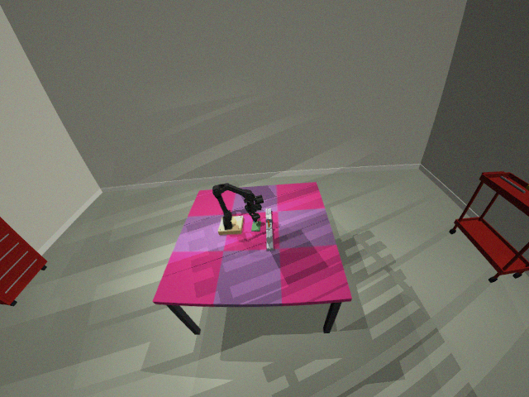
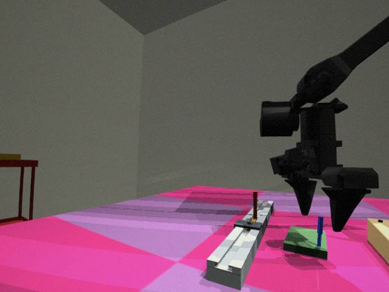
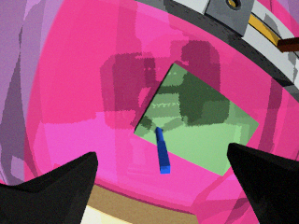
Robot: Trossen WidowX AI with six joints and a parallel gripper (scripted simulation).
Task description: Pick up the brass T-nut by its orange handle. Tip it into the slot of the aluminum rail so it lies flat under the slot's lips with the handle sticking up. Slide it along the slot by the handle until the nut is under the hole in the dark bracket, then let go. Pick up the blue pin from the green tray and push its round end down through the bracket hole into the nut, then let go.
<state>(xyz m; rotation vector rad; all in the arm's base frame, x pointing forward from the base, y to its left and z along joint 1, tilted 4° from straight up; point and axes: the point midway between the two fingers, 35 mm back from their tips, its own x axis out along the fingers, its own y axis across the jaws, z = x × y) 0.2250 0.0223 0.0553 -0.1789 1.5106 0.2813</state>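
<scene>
My gripper [image 2: 321, 223] [image 3: 163, 156] is open and empty, above the green tray [image 2: 296, 237] [image 3: 206, 147]. The blue pin [image 2: 320, 230] [image 3: 163, 151] stands upright in the tray, a little below the fingertips; in the wrist view it shows between them. The brass T-nut [image 2: 253, 219] [image 3: 263, 28] lies in the slot of the aluminum rail [image 2: 224, 273] [image 3: 192, 6], partly under the dark bracket [image 2: 242, 224] [image 3: 226, 18]. Its orange handle [image 2: 254, 205] [image 3: 291, 44] sticks up beside the bracket. Brass shows through the bracket hole in the wrist view.
The arm's pale wooden base [image 1: 236, 224] [image 2: 378, 237] [image 3: 140, 205] is beside the tray, on the side away from the rail. The rail runs along the tray's other side. All stand on a pink and purple table [image 1: 252, 273]. A red cart [image 1: 491, 243] stands apart from the table.
</scene>
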